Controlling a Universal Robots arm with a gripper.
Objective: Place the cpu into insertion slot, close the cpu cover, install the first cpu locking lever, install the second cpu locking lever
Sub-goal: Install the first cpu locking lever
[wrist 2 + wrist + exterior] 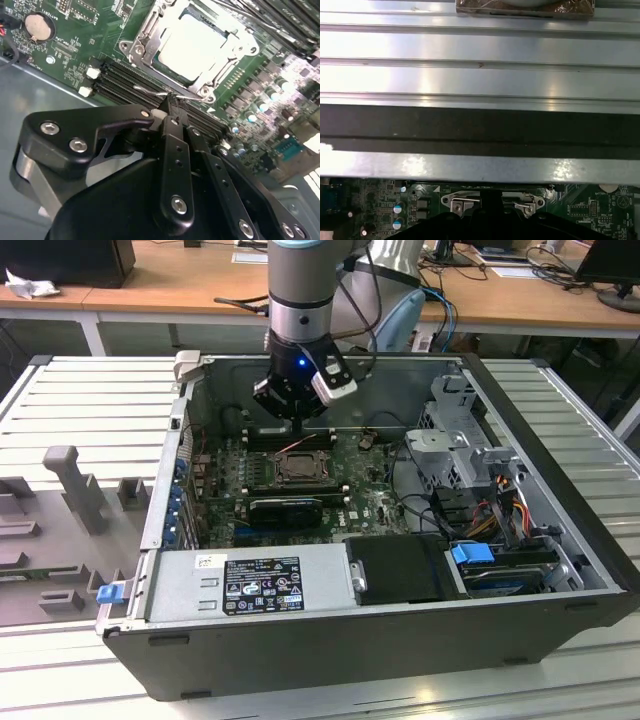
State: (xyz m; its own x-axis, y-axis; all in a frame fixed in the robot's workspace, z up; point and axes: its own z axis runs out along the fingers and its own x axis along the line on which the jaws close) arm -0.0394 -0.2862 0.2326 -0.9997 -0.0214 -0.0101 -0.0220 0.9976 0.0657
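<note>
1. The cpu (192, 42) lies flat in the insertion slot (298, 468). Its shiny face points up.
2. The cpu cover (137, 47) is down on top of it. The cpu peeks out through the hole in the middle. I think the cover lies there to keep the chip from moving.
3. The gripper (172, 106) has its fingers pressed together. The tips sit right at a thin wire locking lever (150, 91) at the edge of the slot. I cannot tell if the wire is caught between them.
4. I think the gripper is down there to work that lever, because the lever is what locks the cover.
5. The cpu is square, so it has no long side. Its edges line up with the slot.
6. The lever is long and thin. It sticks out at a slant from the slot's corner, at an angle to the memory slots (117, 77).
7. In the exterior view, the gripper hangs over the far side of the slot, inside the computer case (400, 650).
</note>
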